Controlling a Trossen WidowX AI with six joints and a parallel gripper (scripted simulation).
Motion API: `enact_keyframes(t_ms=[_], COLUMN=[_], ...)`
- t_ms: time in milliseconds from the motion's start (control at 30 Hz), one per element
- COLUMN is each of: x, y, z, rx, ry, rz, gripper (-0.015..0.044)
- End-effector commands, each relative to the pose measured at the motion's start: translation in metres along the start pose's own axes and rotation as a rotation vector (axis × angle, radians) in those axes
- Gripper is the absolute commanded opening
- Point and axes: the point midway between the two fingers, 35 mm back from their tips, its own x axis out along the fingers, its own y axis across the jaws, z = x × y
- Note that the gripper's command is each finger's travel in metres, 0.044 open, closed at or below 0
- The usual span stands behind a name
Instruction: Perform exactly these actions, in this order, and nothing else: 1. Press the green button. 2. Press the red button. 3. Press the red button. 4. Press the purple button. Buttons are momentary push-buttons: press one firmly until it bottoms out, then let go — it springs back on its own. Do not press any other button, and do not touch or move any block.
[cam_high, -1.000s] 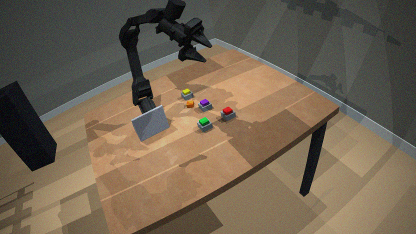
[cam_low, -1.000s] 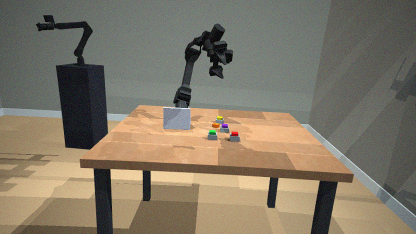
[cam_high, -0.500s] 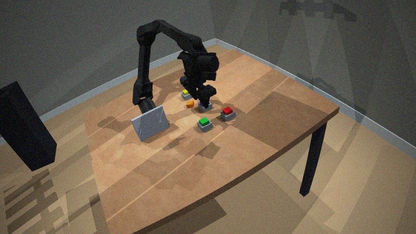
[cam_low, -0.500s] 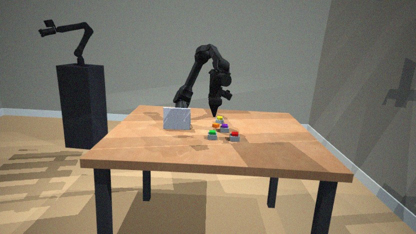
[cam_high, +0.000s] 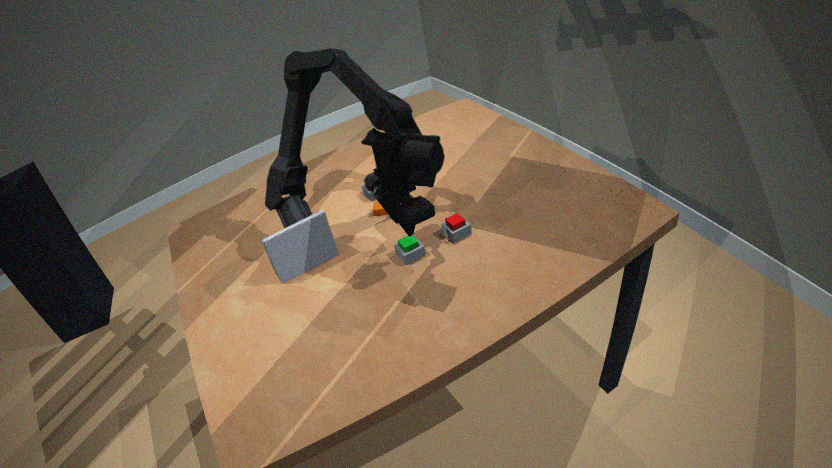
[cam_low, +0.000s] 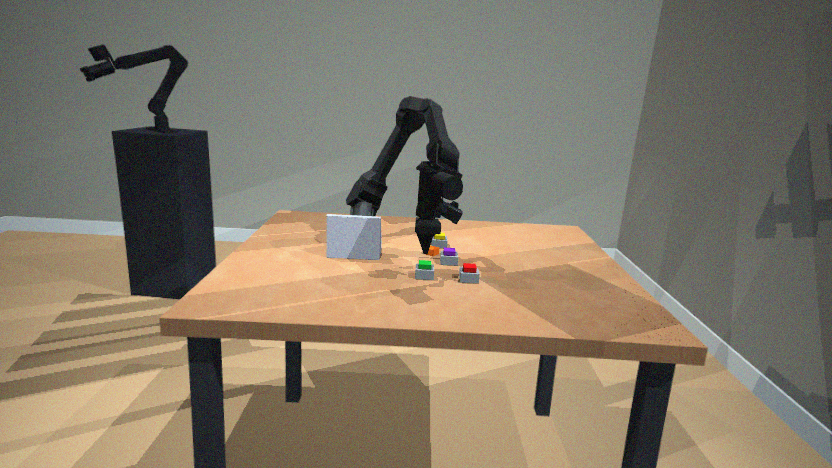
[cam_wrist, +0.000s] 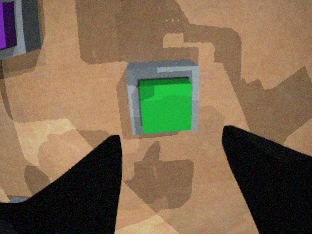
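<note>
The green button (cam_high: 409, 243) sits on a grey base near the middle of the table; it also shows in the exterior view (cam_low: 425, 264) and fills the centre of the wrist view (cam_wrist: 167, 105). My gripper (cam_high: 409, 228) (cam_low: 425, 244) points straight down and hovers just above it, apart from it. Its fingers (cam_wrist: 172, 181) stand partly open with nothing between them. The red button (cam_high: 455, 221) (cam_low: 469, 267) is to the green button's right. The purple button (cam_low: 449, 252) is behind the green one, at the left edge of the wrist view (cam_wrist: 7, 24); my arm hides it in the top view.
A small orange block (cam_high: 379, 208) (cam_low: 433, 250) lies just behind the gripper. A yellow button (cam_low: 440, 236) is further back. A grey panel (cam_high: 300, 244) stands in front of the arm's base. A black pedestal (cam_low: 162, 209) with a second arm stands off the table to the left.
</note>
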Motion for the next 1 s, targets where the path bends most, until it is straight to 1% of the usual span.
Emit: enact_keyframes(t_ms=[0,100,133,533,967], x=[0.009,0.009,0.009,0.009,0.029], y=[0.0,0.0,0.0,0.0,0.0], z=[0.0,0.0,0.0,0.0,0.001], rx=[0.003,0.003,0.003,0.003,0.003], ry=[-0.011,-0.011,-0.011,-0.011,-0.011], rz=[-0.004,-0.004,-0.004,-0.004,-0.004], gripper=[0.0111,0.0032,0.002,0.002,0.002])
